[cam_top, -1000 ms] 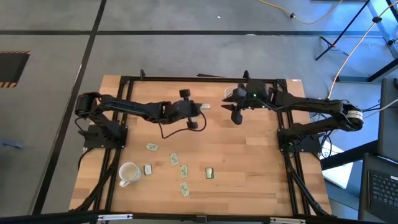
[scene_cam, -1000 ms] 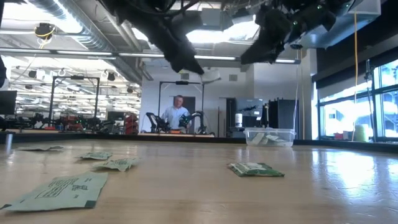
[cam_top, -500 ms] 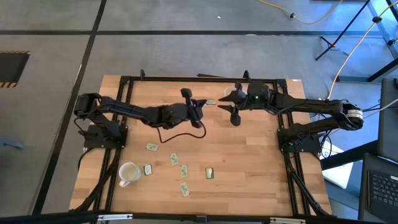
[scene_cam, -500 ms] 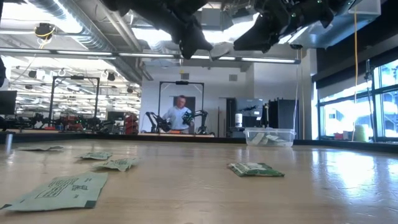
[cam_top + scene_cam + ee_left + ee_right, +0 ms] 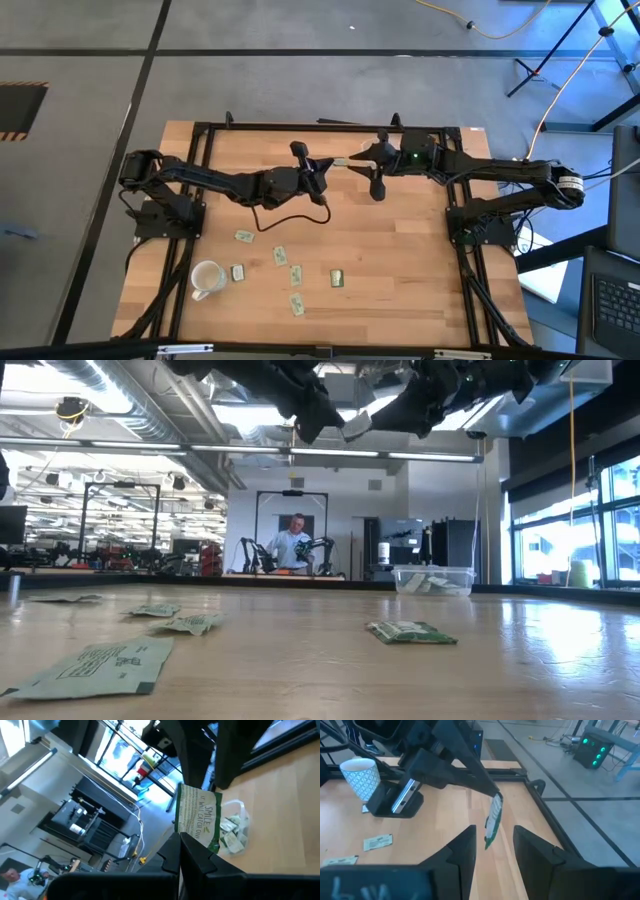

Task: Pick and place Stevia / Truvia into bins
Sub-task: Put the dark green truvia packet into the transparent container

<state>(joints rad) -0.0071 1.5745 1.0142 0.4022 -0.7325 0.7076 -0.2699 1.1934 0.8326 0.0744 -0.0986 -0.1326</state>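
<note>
One pale green and white Stevia sachet hangs high over the table's far middle, with my left gripper shut on it. My right gripper faces it from the table's right side, open. Its two fingers stand on either side of the sachet's free end without touching it. The clear bin holds sachets and stands on the far part of the table, below the grippers. Several more sachets lie flat on the near left of the table. My left gripper pinches the sachet's one short end between its two fingers. The fingers come nearly level from the table's left side. The sachet sticks out beyond the fingertips toward my right gripper, standing on edge and clear of the table.
A white patterned mug stands at the near left, beside the loose sachets. One sachet lies apart, near the table's middle front. Black frame rails run along the table's far edge and sides. A person sits in the room beyond the table.
My left gripper has risen and gone toward the table's right edge, tipping up from a downward slant to nearly level. It has carried the sachet up between my right gripper's open fingers. My right gripper has tipped up a little.
</note>
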